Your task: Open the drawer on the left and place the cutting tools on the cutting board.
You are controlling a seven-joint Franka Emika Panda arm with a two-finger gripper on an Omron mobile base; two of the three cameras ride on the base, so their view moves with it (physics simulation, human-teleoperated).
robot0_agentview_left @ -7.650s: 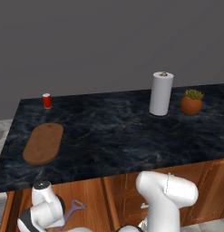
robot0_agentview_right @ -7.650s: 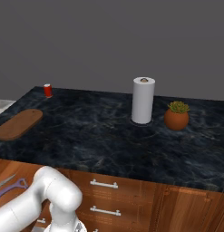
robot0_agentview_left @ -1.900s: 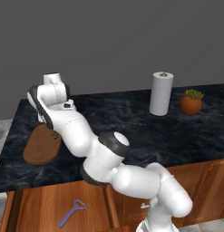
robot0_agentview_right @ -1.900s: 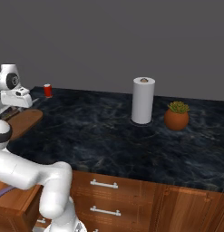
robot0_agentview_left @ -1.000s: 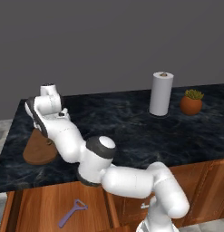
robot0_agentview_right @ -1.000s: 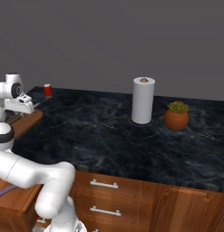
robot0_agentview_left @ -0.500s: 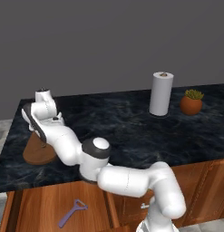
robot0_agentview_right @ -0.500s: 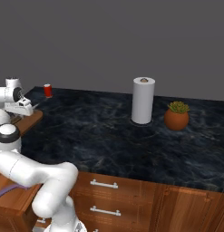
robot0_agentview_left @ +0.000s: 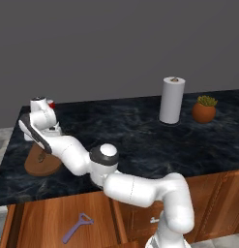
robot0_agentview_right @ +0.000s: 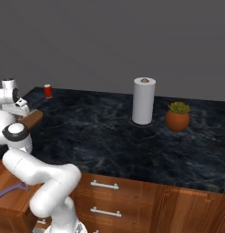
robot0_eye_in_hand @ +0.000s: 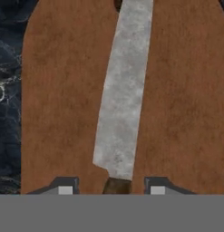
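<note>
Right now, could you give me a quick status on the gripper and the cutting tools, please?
Gripper open, fingers either side of knife handle. Knife lies on cutting board. Peeler in the open drawer. Nothing in the way.

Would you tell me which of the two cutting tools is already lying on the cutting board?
The knife, silver blade flat on the cutting board; the purple peeler lies in the open drawer.
</note>
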